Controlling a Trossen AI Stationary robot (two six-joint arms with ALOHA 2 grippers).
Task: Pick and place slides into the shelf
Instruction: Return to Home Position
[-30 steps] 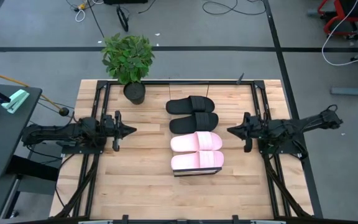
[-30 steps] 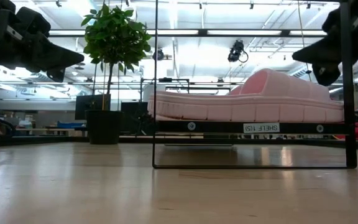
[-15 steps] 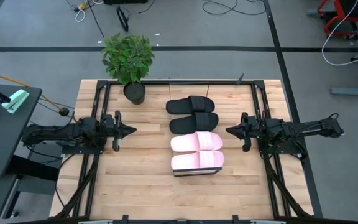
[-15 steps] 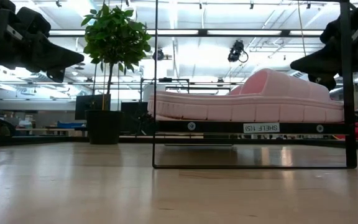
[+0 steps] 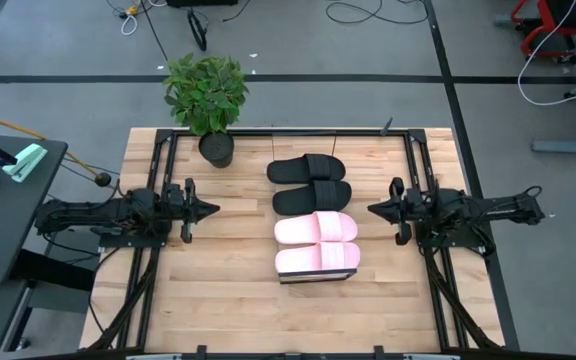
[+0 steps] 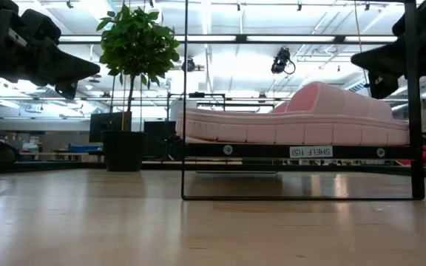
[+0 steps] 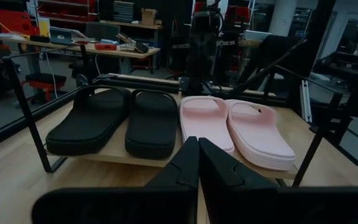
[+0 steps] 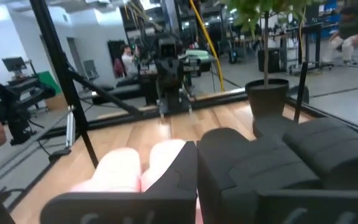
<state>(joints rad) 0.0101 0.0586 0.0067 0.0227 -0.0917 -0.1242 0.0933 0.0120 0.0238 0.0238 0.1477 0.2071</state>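
Two black slides (image 5: 310, 182) and two pale pink slides (image 5: 316, 243) lie side by side, soles down, on the shelf (image 5: 313, 277) in the middle of the table. The low view shows a pink slide (image 6: 302, 118) on the shelf board (image 6: 309, 151), which rests on a thin black frame. My left gripper (image 5: 213, 210) hangs shut at the table's left, pointing level toward the shelf, with nothing in it. My right gripper (image 5: 371, 209) hangs shut at the table's right, also pointing level at the shelf. In the wrist views both grippers (image 7: 197, 146) (image 8: 196, 149) stay short of the slides.
A potted plant (image 5: 206, 95) stands at the table's far left corner. Black frame rails (image 5: 158, 170) run along both sides of the table beneath the arms. A dark side table (image 5: 8, 200) stands off the left edge. Bare wood (image 5: 228, 300) lies before the shelf.
My right gripper has turned and rolled a little as its arm swung straighter across the table; it stays shut and holds nothing. The slides and the shelf have not moved.
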